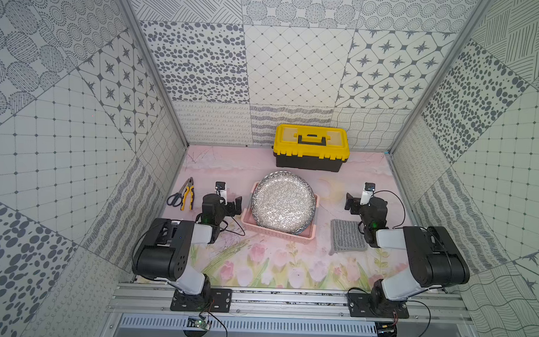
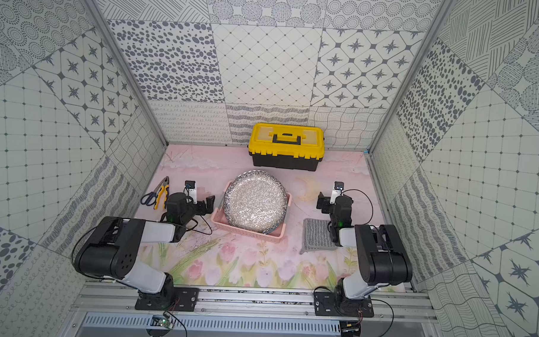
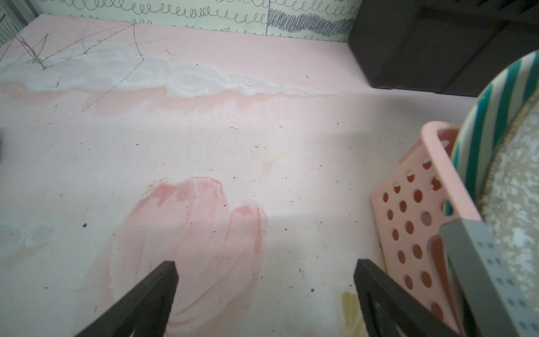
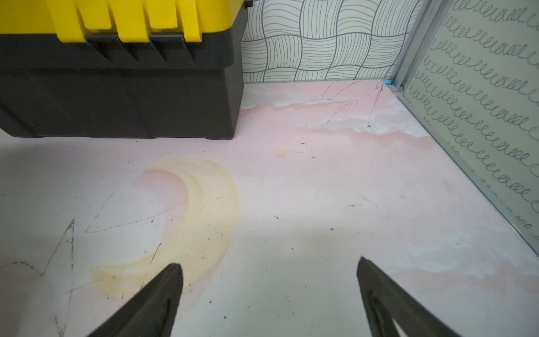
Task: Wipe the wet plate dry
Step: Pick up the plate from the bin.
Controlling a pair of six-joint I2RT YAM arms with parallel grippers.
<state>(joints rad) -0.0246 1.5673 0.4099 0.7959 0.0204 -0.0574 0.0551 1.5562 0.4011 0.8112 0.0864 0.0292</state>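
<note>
A speckled silver plate (image 1: 284, 202) (image 2: 256, 202) leans tilted in a pink perforated basket (image 1: 278, 235) (image 2: 248, 232) at the middle of the table. Its teal-striped underside (image 3: 478, 131) shows in the left wrist view. A folded grey cloth (image 1: 346, 236) (image 2: 316, 235) lies flat to the right of the basket. My left gripper (image 1: 227, 203) (image 2: 196, 202) (image 3: 267, 268) hovers open and empty just left of the basket. My right gripper (image 1: 367, 203) (image 2: 338, 202) (image 4: 269, 265) stands open and empty over bare table, beyond the cloth.
A yellow and black toolbox (image 1: 310, 146) (image 2: 286, 145) (image 4: 116, 87) stands shut against the back wall. Pliers (image 1: 187, 194) and scissors (image 1: 175, 199) lie at the left. A grey perforated handle sits on the basket's side rim beside the plate. Patterned walls enclose the table.
</note>
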